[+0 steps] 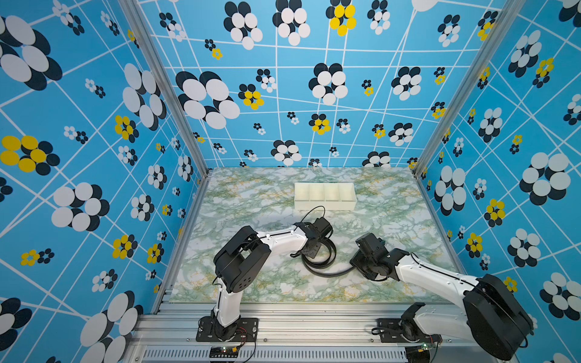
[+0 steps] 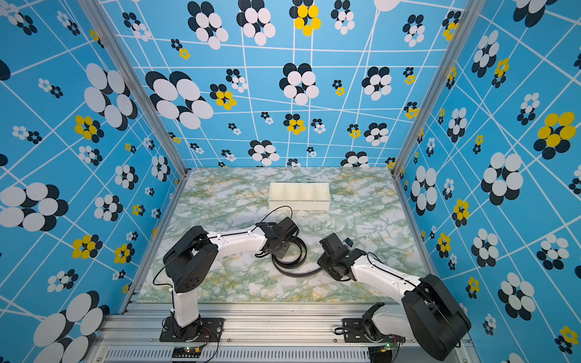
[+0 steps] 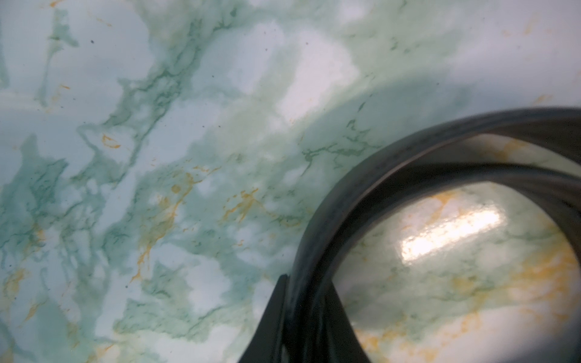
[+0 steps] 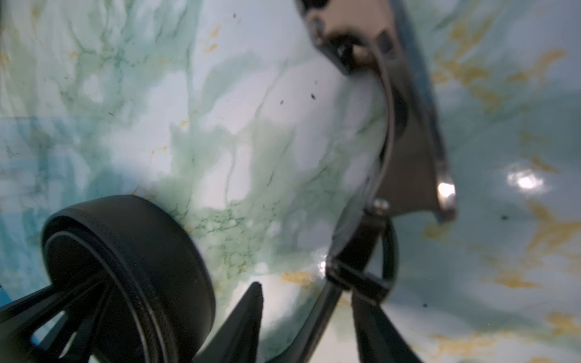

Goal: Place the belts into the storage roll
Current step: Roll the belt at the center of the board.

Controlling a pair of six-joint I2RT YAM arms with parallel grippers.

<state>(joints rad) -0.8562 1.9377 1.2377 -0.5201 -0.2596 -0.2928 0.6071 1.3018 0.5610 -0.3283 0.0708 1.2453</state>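
The left gripper is closed on the black belt, with the strap pinched edge-up between its two fingers. From that grip the belt curls into a loose coil of a few turns, standing on edge on the marbled table. One end of the belt sweeps out of the coil towards the right gripper. That gripper's jaws stand partly apart and straddle the strap just short of the metal buckle. Table shows between the strap and each finger, so it has hold of nothing. In both top views the two arms reach in towards the middle of the table with the coil between them. The white four-compartment tray sits beyond them towards the back wall, well apart from the belt.
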